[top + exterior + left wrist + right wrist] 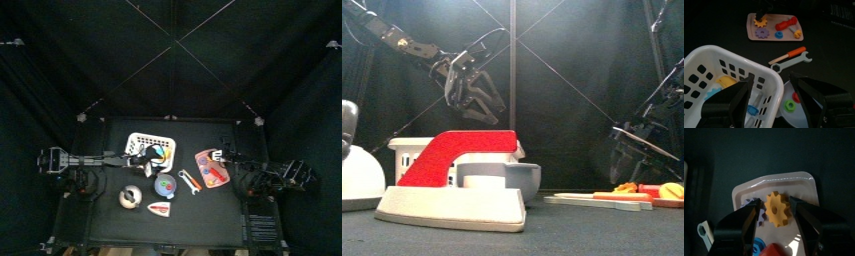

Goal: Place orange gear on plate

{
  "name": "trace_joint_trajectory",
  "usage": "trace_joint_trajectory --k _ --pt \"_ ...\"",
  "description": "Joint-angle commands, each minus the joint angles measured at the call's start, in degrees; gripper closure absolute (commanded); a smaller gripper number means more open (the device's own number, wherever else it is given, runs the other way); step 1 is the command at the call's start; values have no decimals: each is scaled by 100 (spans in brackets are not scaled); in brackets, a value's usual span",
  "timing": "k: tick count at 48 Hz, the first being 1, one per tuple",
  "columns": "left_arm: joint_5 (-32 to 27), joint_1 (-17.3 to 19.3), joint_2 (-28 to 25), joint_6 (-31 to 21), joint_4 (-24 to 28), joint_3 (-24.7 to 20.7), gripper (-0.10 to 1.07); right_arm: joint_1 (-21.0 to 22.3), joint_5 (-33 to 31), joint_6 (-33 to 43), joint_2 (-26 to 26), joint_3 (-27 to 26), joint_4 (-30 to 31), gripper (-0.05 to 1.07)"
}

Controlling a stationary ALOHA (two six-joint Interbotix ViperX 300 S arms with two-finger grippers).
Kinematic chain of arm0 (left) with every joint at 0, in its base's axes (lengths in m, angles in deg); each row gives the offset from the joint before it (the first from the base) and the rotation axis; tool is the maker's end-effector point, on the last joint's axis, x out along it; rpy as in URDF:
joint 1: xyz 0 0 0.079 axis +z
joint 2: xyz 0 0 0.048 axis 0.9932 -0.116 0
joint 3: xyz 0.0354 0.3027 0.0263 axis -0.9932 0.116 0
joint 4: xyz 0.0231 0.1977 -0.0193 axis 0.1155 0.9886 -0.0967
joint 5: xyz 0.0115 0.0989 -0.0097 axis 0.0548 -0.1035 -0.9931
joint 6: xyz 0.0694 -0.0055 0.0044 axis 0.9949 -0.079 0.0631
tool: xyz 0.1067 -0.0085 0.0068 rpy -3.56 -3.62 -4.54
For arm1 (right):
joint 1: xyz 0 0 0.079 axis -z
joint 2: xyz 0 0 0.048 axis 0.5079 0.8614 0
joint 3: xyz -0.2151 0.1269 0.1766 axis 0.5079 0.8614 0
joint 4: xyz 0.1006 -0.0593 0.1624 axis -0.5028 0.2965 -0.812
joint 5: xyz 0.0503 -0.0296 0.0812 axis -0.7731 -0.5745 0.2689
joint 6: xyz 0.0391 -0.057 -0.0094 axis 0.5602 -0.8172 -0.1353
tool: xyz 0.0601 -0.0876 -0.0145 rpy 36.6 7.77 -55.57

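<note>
The orange gear (777, 209) lies on the pale rectangular plate (804, 183), next to a purple gear (762, 33) and several other small parts. My right gripper (776, 203) hangs just over the gear, open, a jaw on each side with a small gap to it. In the left wrist view the same orange gear (761, 21) rests on the plate (751, 31) under that gripper. My left gripper (774, 82) is open and holds nothing; it hovers above the corner of the white basket (714, 65).
An orange-handled screwdriver (791, 56) lies between the plate and the basket. A round dish (166, 185) with nuts sits beside the basket. A toy kettle (131, 197) and a red and white toy iron lie near the front edge.
</note>
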State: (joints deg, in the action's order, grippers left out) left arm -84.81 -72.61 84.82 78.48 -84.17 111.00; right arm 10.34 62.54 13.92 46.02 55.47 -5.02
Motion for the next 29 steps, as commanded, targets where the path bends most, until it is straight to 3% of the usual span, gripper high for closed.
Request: trace_joint_trajectory --k 1,14,29 --pt "9 9 62 9 -9 -62 4 -26 -88 -9 -193 -132 79 10" --pt "18 9 62 0 -9 -62 4 -123 -439 0 -580 -141 272 10" --pt "18 9 62 0 -9 -62 4 -272 -439 0 -527 -141 290 10"
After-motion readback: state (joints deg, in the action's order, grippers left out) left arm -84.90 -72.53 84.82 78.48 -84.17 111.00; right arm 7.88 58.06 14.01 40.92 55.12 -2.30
